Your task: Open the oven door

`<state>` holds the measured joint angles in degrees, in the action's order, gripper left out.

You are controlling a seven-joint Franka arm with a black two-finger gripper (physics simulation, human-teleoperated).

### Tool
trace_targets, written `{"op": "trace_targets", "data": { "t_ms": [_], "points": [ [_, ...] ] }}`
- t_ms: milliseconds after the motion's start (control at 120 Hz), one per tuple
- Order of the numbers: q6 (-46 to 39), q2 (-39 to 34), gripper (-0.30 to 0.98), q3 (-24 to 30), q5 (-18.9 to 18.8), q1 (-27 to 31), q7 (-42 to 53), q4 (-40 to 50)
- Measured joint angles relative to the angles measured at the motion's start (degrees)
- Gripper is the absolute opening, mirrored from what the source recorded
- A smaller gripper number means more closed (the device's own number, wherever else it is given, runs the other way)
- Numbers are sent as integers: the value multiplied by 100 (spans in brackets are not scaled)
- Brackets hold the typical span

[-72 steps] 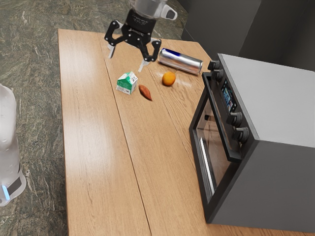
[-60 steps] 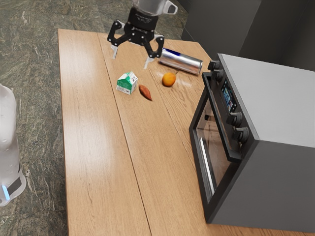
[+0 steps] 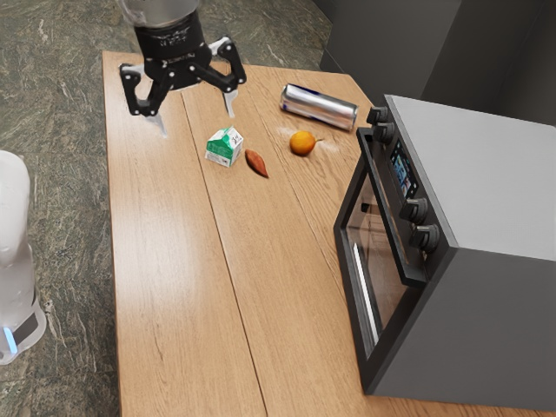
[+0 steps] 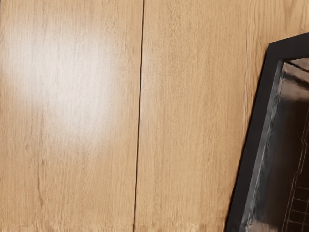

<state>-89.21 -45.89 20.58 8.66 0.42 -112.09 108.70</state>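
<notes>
**Oven door shut; tool well apart from handle**

Exterior view: tool (image 3: 197, 122) open, empty, above the counter (image 3: 165, 261). Oven door (image 3: 375, 274) stands at the exterior view's right. Travelling low could clip the carton (image 3: 224, 148) (upright, near the tool).

Wrist view: door frame (image 4: 253, 135) beside bare counter; a misaligned reach could strike it, or miss the handle (image 3: 388, 213).

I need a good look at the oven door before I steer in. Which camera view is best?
The exterior view: it takes in the oven door nearly whole, with its long handle, though at a slant. The wrist view gives one corner of the black frame and part of the glass.
</notes>
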Motion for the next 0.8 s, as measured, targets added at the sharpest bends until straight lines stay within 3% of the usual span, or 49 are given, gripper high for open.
{"op": "trace_targets", "data": {
  "t_ms": [292,800],
  "points": [
    [-1791,259,69,227,484,-30,-491,401],
    [-2654,581,69,398,300,181,340,811]
  ]
}}
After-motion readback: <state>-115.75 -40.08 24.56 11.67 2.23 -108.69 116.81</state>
